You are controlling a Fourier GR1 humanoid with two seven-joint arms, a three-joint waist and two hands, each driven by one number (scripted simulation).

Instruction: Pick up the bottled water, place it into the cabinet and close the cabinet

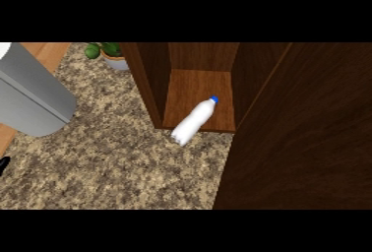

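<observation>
The water bottle [195, 120], white with a blue cap, lies on its side. Its cap end rests on the cabinet's wooden floor [207, 83], and its base sticks out over the front edge onto the speckled counter [123, 157]. The cabinet's dark door [305, 138] stands open and fills the right side of the view. A small black sliver at the left edge is the only sign of my left hand [3, 165], well away from the bottle. My right hand does not show. Nothing holds the bottle.
A large grey cylinder [33, 96] stands upright at the counter's left side. A potted green plant [109, 53] stands at the back, just left of the cabinet's side wall [145, 83]. A strip of light wood [51, 51] borders the counter at the far left.
</observation>
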